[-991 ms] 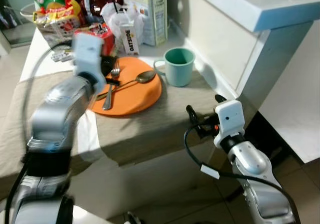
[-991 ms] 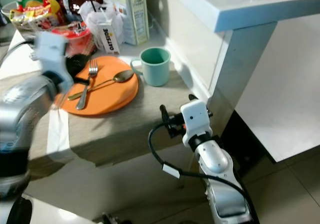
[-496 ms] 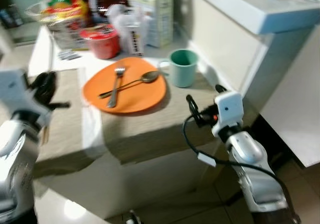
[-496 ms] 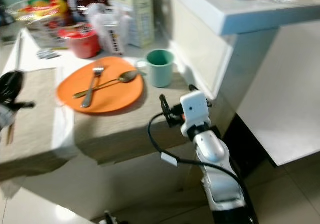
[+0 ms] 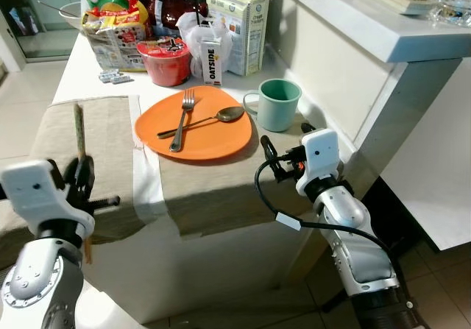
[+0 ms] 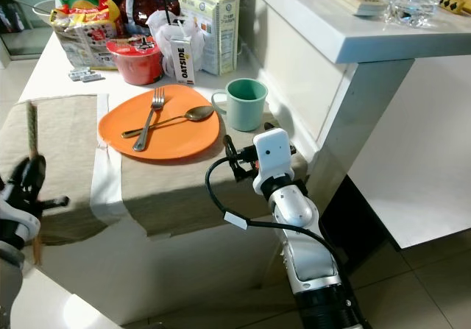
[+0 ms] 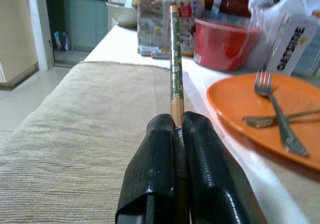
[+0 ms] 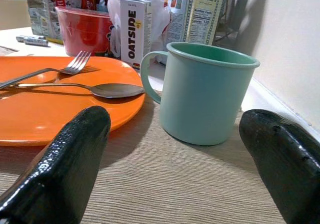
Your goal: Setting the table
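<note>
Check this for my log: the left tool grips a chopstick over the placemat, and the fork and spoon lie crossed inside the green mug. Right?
Not quite. The fork and spoon lie crossed on the orange plate, not in the green mug, as the left eye view shows. The left tool does grip a chopstick over the placemat.

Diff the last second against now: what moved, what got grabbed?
The left claw pulled back from over the round orange plate toward the robot's left, and now sits over the beige cloth runner, shut on a green-patterned wooden chopstick. The right claw stayed open facing the teal mug. Fork and spoon stayed crossed on the plate.
</note>
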Motion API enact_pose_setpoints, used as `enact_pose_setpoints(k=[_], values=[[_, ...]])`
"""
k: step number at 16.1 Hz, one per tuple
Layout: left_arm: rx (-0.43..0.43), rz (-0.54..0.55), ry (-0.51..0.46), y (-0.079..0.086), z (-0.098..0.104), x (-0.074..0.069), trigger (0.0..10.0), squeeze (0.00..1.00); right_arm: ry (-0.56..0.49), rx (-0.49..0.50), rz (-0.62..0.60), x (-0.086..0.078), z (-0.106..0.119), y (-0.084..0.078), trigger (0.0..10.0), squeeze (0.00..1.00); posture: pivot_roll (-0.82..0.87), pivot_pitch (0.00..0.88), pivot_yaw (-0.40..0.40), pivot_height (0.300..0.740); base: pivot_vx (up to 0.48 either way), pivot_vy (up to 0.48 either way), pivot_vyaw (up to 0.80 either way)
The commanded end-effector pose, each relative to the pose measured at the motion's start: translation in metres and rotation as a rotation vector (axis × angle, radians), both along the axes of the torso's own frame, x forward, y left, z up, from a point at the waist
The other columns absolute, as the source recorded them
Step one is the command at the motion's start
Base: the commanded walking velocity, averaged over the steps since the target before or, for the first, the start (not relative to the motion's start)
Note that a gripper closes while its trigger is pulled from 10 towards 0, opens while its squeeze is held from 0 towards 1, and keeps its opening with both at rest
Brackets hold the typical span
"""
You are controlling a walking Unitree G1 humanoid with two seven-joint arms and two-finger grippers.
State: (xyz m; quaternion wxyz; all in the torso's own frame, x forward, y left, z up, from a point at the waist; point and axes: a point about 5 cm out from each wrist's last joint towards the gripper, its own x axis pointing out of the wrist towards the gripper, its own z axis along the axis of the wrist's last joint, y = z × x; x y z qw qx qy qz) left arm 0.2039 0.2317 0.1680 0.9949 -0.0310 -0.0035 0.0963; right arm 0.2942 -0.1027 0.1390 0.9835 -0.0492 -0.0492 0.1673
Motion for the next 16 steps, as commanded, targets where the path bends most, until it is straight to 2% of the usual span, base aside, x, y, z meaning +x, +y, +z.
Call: enact_pose_setpoints(k=[1,5,8,11,12,16], values=[[0.032,-0.015,-0.025,-0.003,0.006,0.005,0.0,0.00,-0.009,0.010,-0.015,0.000,0.001,-0.002,10.0,0.00,0.06,0.000,0.006,0.740,0.000,0.000,0.00],[0.065,-0.082,-0.022,-0.016,0.011,0.030,0.0,0.00,-0.015,0.008,-0.013,-0.002,-0.002,0.003,10.0,0.00,0.03,0.000,0.035,0.740,0.000,0.000,0.00],[0.056,-0.124,-0.052,-0.027,0.015,0.038,0.0,0.00,-0.039,0.002,-0.023,-0.004,0.003,0.001,10.0,0.00,0.00,0.000,0.040,0.740,0.000,0.000,0.00],[0.009,-0.124,-0.078,-0.028,0.011,0.038,0.0,0.00,-0.087,-0.024,-0.055,-0.005,0.008,-0.006,10.0,0.00,-0.02,0.000,0.051,0.740,0.000,0.000,0.00],[-0.018,-0.140,-0.089,-0.030,0.006,0.049,0.0,0.00,-0.102,-0.039,-0.097,-0.004,0.011,-0.013,10.0,0.00,-0.05,0.000,0.059,0.740,0.000,0.000,0.00],[0.000,-0.177,-0.075,-0.036,0.002,0.058,0.0,0.00,-0.102,-0.053,-0.112,-0.004,0.010,-0.017,10.0,0.00,-0.07,0.000,0.059,0.740,0.000,0.000,0.00]])
